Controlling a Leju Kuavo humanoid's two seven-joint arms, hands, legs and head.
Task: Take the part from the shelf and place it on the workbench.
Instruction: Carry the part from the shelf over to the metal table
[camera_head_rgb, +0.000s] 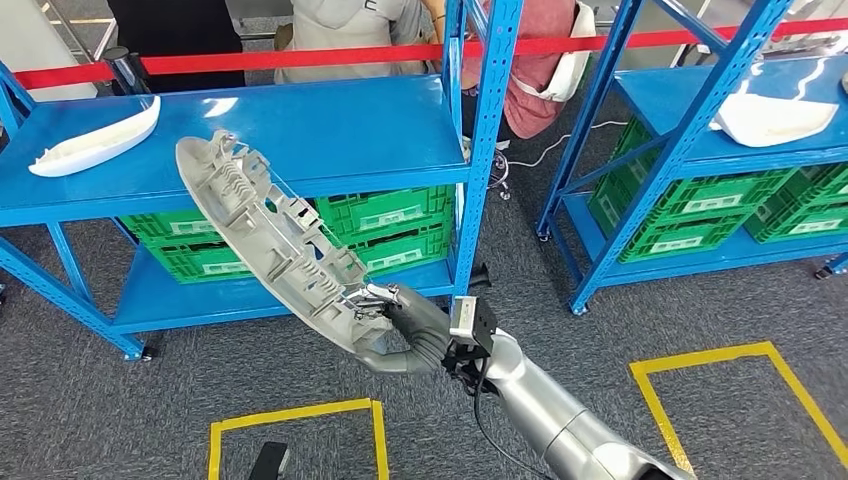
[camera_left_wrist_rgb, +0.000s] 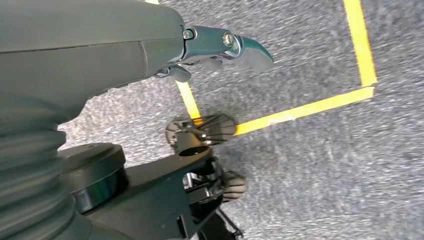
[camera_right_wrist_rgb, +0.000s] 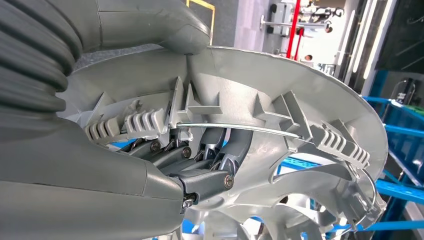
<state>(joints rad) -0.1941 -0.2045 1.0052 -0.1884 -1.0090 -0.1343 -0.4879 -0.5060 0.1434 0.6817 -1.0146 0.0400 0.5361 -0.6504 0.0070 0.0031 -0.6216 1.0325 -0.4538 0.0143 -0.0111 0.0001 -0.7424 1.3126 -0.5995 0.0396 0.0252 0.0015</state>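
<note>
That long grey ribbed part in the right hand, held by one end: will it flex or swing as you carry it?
The grey part looks like rigid moulded plastic with stiffening ribs, so it probably won't droop. It seems light for its length. But the right hand grips it near its lower end, so the far end may sway or twist in the fingers.
</note>
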